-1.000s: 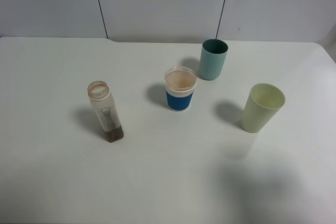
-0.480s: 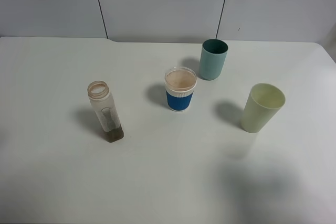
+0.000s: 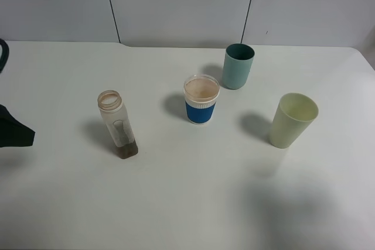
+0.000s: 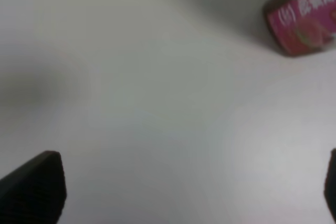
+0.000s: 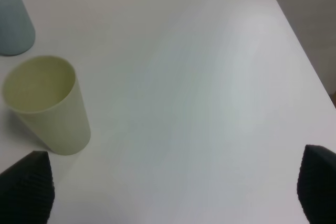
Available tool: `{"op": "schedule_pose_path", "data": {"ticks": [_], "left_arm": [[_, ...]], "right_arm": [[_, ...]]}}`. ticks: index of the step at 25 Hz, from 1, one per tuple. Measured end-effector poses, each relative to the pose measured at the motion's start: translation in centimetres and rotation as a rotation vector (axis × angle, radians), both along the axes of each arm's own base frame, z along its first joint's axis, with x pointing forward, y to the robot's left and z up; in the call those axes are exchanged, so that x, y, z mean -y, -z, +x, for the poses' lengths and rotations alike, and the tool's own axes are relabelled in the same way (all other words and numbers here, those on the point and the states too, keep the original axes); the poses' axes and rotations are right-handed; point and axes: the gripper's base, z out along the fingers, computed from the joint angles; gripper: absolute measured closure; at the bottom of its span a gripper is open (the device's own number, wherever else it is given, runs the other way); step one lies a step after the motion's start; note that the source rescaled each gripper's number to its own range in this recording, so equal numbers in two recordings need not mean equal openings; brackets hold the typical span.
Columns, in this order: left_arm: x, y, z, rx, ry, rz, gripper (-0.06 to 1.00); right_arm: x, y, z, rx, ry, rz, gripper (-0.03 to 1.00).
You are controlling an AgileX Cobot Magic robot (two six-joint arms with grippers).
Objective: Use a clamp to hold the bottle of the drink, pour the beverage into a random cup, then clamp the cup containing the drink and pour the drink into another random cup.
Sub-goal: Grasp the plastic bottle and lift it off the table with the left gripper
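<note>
The bottle (image 3: 117, 122) stands uncapped at the table's left-middle, leaning slightly, with a little dark brown drink (image 3: 126, 150) at its base. Its red-printed label (image 4: 307, 22) shows in the left wrist view, well ahead of my left clamp (image 4: 184, 192), which is open and empty. A black part of the left arm (image 3: 14, 132) shows at the table's left edge. The pale green cup (image 3: 292, 120) stands at the right, the teal cup (image 3: 238, 66) behind it. My right clamp (image 5: 170, 187) is open and empty, short of the pale green cup (image 5: 44, 106) and teal cup (image 5: 13, 22).
A shorter blue cup with a white rim (image 3: 201, 99) stands in the middle, between the bottle and the teal cup. The table's right edge (image 5: 299, 40) runs well away from the pale green cup. A grey panelled wall (image 3: 181, 4) closes the far side.
A black part of the left arm has come into the exterior view at the left edge. The bottle and the three cups have not moved.
</note>
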Motion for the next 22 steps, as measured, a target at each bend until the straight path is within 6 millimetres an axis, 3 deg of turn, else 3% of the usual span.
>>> {"op": "schedule_pose_path", "data": {"ticks": [13, 22], "left_arm": [[3.6, 2.1, 1.8, -0.125, 0.020, -0.104, -0.06], [6.0, 6.6, 1.4, -0.152, -0.022, -0.180, -0.06]], "right_arm": [[0.0, 0.0, 0.0, 0.000, 0.000, 0.000, 0.19], [0.0, 0.0, 0.0, 0.000, 0.000, 0.000, 0.19]]}}
